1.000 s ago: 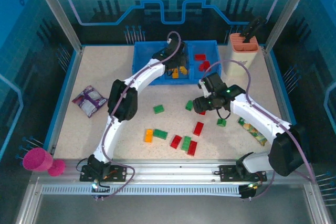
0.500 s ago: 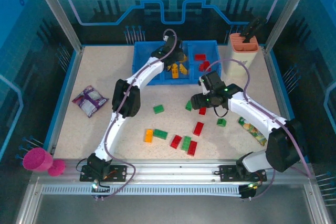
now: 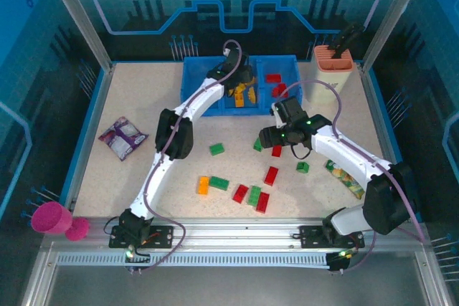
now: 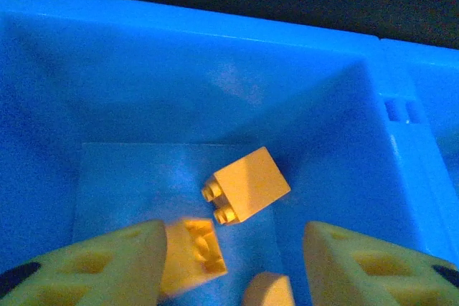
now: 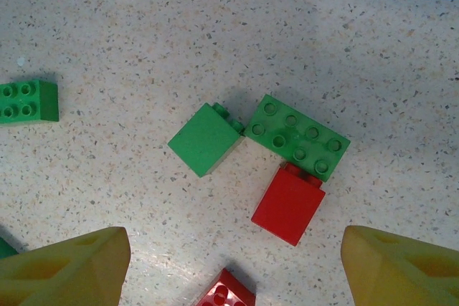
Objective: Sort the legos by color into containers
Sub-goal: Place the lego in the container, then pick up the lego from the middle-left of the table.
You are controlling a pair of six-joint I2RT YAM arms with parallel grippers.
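The blue tray of containers (image 3: 195,85) stands at the back of the table. My left gripper (image 3: 241,89) hangs over its middle compartment. In the left wrist view my left gripper (image 4: 235,263) is open, and a blurred orange brick (image 4: 192,252) lies loose against its left finger. Two other orange bricks (image 4: 247,184) rest on the compartment floor. My right gripper (image 5: 237,256) is open above the table, over a red brick (image 5: 289,204) that touches a long green brick (image 5: 297,137) beside a square green one (image 5: 206,138). Red bricks (image 3: 274,78) lie in the right compartment.
Loose legos are scattered on the near table: green (image 3: 216,149), orange (image 3: 204,185), red (image 3: 271,175) and green (image 3: 303,167). A purple packet (image 3: 122,137) lies at the left and a pink cup (image 3: 54,218) at the near left. A peach holder (image 3: 333,66) stands at the back right.
My left gripper has gone from shut to open over the middle compartment, letting go of the orange brick. The right arm has shifted slightly toward the bricks.
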